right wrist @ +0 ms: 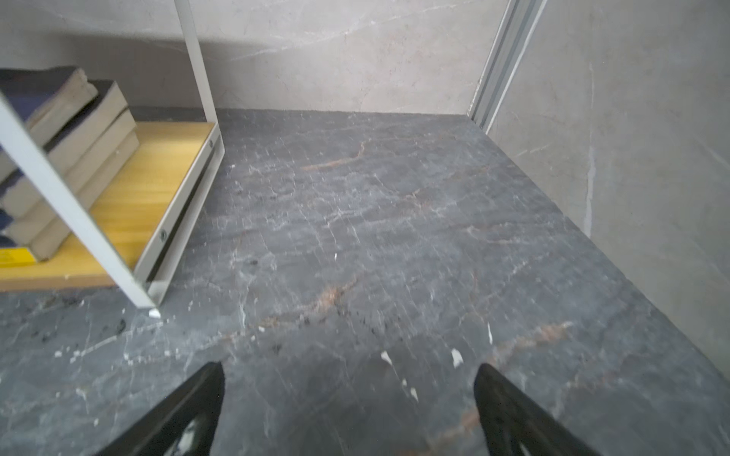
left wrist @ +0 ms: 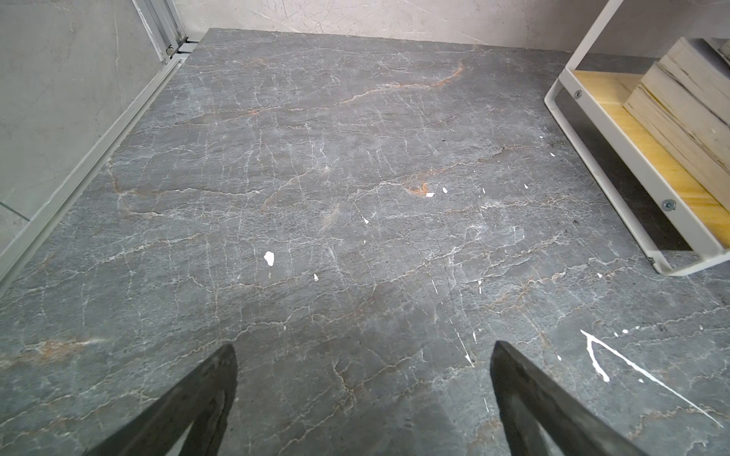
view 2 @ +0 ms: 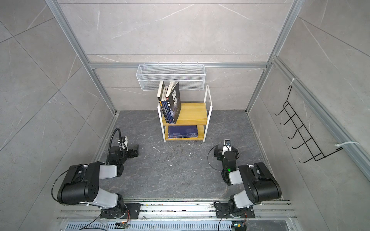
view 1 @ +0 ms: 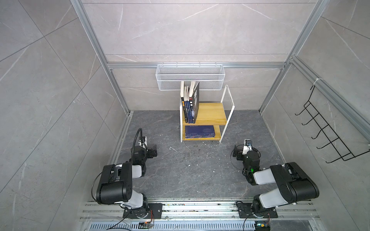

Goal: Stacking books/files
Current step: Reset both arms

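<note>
Dark grey veined stone tabletop [view 1: 190, 170], pale grey tiled walls [view 1: 180, 30]. Navy paperbacks [view 1: 190, 106] stand on white-framed wooden rack [view 1: 214, 112] top shelf, flat navy stack [view 1: 199, 131] below; we can't read titles. Left gripper [left wrist: 364, 346], right gripper [right wrist: 349, 367]: spread apart, empty.

The shelf unit [view 1: 212, 118] stands on the table [view 1: 190, 176] ahead of both hands and between them. It is forward and to the right of the left hand [view 1: 153, 150], forward and to the left of the right hand [view 1: 236, 150], and well apart from each. On its upper board [view 1: 213, 110] a row of upright books [view 1: 189, 109] stands packed at the end nearer the left hand, the outermost leaning on the rest. On the lower board [view 1: 217, 132] a stack of books [view 1: 199, 131] lies flat. A wire basket [view 1: 190, 78] hangs on the back wall [view 1: 190, 40], above and behind the shelf unit. A hook rack [view 1: 324, 130] hangs on the side wall [view 1: 344, 84], beyond the right hand.
</note>
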Controlling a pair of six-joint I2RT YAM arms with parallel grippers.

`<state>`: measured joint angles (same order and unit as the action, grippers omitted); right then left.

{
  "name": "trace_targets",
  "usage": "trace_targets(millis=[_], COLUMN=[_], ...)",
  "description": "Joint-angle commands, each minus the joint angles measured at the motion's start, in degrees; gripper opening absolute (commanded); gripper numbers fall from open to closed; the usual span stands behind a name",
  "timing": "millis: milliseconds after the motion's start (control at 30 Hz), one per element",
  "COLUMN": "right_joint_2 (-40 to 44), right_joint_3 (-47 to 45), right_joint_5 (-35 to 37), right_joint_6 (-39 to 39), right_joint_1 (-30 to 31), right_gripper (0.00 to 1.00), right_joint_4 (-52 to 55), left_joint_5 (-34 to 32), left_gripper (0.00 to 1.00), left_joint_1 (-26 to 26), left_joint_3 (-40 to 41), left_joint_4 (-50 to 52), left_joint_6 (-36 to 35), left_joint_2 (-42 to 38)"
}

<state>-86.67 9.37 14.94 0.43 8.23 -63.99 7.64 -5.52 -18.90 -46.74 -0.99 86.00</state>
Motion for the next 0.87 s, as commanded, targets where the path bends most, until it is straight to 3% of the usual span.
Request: trace_targets(millis=[0,133,500,633,767,833], right_joint_2=[-0.03,-0.87,-0.85,-0.86,-0.87,-0.85], right_joint_3=[2.11,10.28,10.15,10.15,10.15,10.15], right_joint_5=[0.06,1.61,1.85,1.85,1.85,1.81], right_joint_6=[0.09,0.93,1.02,1.04,1.0,1.05], right_joint_1=[0.38,0.4,0.27,0.23,0.36,0.35], right_gripper=[0.99,0.99,0.99,0.99,0.99,0.99], right_joint_4=[-3.75,10.37,10.28,10.46,10.46,10.46], left_joint_5=[-0.43,-0.39,-3.26,-5.08,-2.95,-2.56], left_gripper=[1.0,1.0,1.0,1.0,1.0,1.0], left_joint_1=[-0.44,-0.37,-0.37,-0.38,-0.37,-0.37], left_joint_3=[-1.58,-1.53,-1.03,3.47,7.36,5.33], left_joint_4=[-2.0,-1.95,-2.83,-9.96,-18.43,-13.86], left_joint_6=[0.82,0.86,1.76,2.64,1.79,1.61], left_joint_2=[-0.04,-0.04,-0.2,-1.4,-0.4,-0.84])
